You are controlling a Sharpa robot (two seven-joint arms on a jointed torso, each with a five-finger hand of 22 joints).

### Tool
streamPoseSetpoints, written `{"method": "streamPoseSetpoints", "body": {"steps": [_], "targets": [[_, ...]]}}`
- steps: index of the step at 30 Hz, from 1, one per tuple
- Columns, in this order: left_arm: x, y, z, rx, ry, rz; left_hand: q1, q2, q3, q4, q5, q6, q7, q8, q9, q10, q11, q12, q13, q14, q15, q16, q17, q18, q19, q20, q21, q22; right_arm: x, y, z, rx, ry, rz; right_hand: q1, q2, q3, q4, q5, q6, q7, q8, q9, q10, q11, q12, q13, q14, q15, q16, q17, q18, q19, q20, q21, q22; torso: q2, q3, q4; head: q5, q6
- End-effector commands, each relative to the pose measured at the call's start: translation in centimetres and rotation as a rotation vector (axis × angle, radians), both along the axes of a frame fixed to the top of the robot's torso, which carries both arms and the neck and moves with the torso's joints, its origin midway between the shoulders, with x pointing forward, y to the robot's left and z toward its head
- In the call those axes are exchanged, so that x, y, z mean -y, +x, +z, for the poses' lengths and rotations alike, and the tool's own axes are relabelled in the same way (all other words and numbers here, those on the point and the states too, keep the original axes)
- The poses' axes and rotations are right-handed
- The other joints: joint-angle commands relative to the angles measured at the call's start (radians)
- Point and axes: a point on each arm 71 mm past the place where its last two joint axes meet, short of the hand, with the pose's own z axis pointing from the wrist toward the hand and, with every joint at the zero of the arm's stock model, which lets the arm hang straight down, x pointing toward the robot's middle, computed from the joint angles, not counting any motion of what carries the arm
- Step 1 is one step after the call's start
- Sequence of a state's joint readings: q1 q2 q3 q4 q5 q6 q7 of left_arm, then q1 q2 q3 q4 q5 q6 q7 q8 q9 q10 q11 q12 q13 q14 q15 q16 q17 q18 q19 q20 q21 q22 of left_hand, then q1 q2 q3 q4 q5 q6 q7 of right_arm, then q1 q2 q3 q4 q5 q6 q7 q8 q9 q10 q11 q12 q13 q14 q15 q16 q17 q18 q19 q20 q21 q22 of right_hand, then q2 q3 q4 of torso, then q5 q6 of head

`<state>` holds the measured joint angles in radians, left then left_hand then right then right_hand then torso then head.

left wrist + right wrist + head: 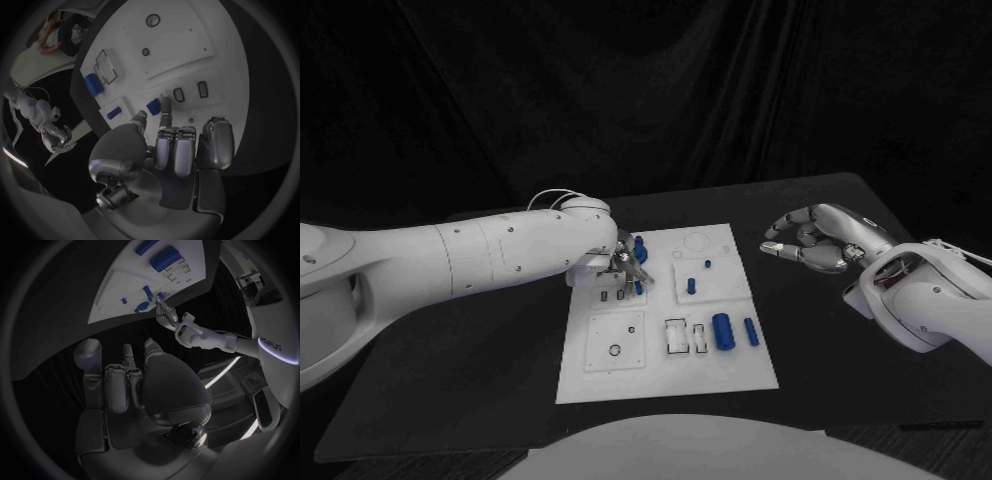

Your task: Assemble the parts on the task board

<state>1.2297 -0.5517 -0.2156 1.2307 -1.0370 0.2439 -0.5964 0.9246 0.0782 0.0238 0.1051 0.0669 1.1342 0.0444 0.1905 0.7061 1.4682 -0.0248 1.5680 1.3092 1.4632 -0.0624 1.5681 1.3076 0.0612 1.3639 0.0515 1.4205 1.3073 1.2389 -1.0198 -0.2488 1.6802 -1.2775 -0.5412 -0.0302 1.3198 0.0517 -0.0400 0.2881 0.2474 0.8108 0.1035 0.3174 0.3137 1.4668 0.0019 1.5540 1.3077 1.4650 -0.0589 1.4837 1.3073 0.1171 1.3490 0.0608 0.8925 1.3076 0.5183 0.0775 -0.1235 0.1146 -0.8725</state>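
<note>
Head view: the left hand (623,268) was positioned over the task board (664,370) near its far-left area, fingertips near a small blue part (638,287). The right hand (812,240) hovered beside the board, fingers curled, holding nothing.

Left wrist view: fingertips (165,104) hovered near the blue part (153,106) on the board (181,30).

Right wrist view: the right hand (125,377) was clenched on nothing above the black table (56,300).

One task board (661,370); two robot hands, left (620,268) and right (812,240); about six blue parts (723,330).
</note>
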Motion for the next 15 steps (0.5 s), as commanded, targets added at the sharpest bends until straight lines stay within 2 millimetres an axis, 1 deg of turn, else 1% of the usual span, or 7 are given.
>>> {"method": "streamPoseSetpoints", "body": {"steps": [1,6,9,15], "targets": [[0.09,-0.15,-0.04,-0.002,0.000,-0.005,-0.010,0.000,0.000,0.004,-0.003,0.010,-0.001,0.001,0.002,0.103,0.006,0.003,0.262,0.108,0.004,0.003,0.263,-0.001,0.005,0.005,-0.001,0.081,0.14,-0.01,-0.20,-0.012,-0.008,-0.013,0.007,-0.001,-0.002,-0.005,0.005,0.008,-0.001,0.006,-0.001,0.089,0.009,-0.004,0.243,0.064,0.008,0.000,0.135,-0.004,0.005,0.000,-0.006,0.113,0.000,-0.0002,-0.0005,-0.002,0.000],[0.09,-0.27,-0.03,-0.002,0.000,-0.005,0.001,-0.001,0.001,-0.001,0.006,0.022,-0.007,0.009,0.017,0.103,0.001,0.003,0.262,0.108,0.001,0.003,0.263,-0.001,0.009,0.002,0.000,0.084,0.17,0.00,-0.26,-0.015,-0.009,-0.014,0.007,-0.002,-0.003,-0.004,0.004,0.008,-0.001,0.006,-0.002,0.088,0.009,-0.006,0.242,0.063,0.009,-0.001,0.133,-0.003,0.004,0.000,-0.008,0.112,0.000,0.0000,-0.0010,-0.001,0.000],[0.15,-0.35,-0.02,-0.003,-0.001,-0.008,0.011,-0.001,0.004,-0.007,0.021,0.020,-0.009,0.010,0.027,0.103,-0.001,0.003,0.262,0.108,-0.002,0.003,0.263,-0.001,0.009,0.000,-0.001,0.085,0.17,0.00,-0.30,-0.017,-0.010,-0.014,0.007,-0.002,-0.003,-0.004,0.004,0.008,-0.001,0.006,-0.002,0.088,0.009,-0.006,0.242,0.063,0.009,-0.001,0.133,-0.003,0.004,0.000,-0.008,0.112,0.000,0.0001,-0.0012,0.000,0.000],[0.22,-0.45,-0.01,-0.004,-0.002,-0.011,0.023,0.001,0.009,-0.014,0.037,0.016,-0.010,0.009,0.036,0.103,-0.002,0.003,0.262,0.108,-0.004,0.003,0.263,-0.001,0.010,-0.002,-0.002,0.086,0.13,0.01,-0.40,-0.021,-0.012,-0.013,0.007,-0.002,-0.003,-0.004,0.004,0.008,-0.001,0.006,-0.002,0.088,0.009,-0.006,0.242,0.063,0.009,-0.001,0.133,-0.003,0.004,0.000,-0.008,0.112,0.000,0.0006,-0.0005,0.001,0.000]]}}
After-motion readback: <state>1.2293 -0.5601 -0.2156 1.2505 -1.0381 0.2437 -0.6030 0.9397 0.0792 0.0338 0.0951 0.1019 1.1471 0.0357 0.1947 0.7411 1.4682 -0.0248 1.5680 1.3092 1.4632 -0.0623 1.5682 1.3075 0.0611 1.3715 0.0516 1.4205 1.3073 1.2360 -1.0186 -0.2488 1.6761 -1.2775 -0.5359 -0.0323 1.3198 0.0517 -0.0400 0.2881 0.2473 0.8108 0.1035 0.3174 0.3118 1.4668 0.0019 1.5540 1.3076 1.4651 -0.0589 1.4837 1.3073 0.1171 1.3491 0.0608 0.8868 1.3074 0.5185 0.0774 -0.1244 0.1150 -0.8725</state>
